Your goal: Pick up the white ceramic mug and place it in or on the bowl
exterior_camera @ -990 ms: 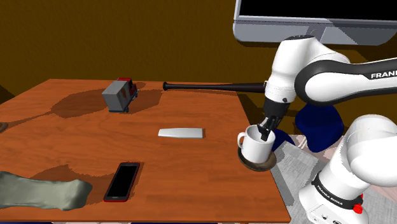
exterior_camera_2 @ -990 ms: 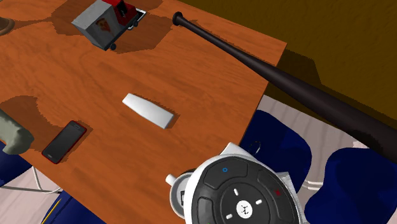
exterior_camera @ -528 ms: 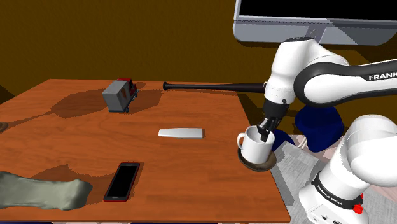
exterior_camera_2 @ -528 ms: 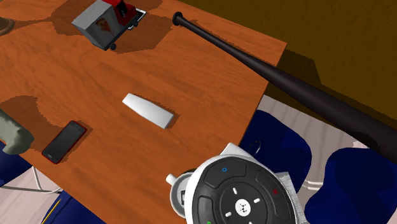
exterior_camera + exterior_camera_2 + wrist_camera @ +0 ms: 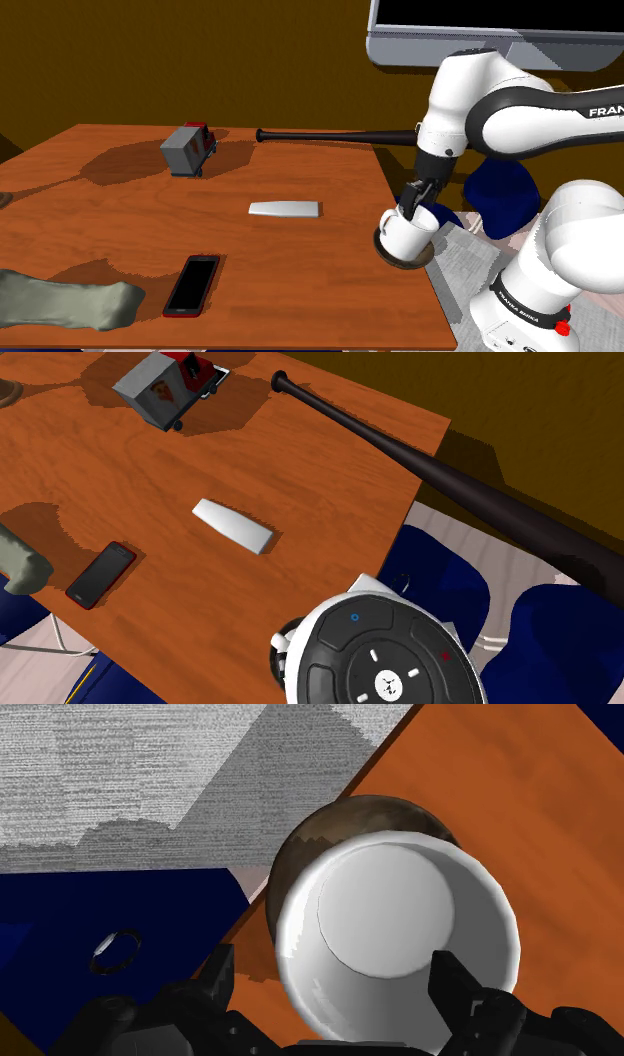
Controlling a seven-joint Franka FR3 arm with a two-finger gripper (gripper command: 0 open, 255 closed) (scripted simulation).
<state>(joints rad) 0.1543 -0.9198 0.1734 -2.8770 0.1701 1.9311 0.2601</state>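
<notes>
Looks like the placing step is wrapping up; the white mug (image 5: 402, 237) is sitting in the brown bowl (image 5: 405, 262) at the table (image 5: 300, 260) edge on the shoulder view's right; the gripper (image 5: 414, 200) is hanging over its rim, jaws apart, clamping nothing; next it's probably needing a straight lift away so nothing tips.

A: Mug (image 5: 400, 944) colour?
B: Plain white, at black pincer (image 5: 335, 972). Bowl (image 5: 330, 829) just past it: mottled brown. Table (image 5: 520, 814): orange wood grain. Floor (image 5: 130, 774) beyond pincer: grey, fine stripes.
</notes>
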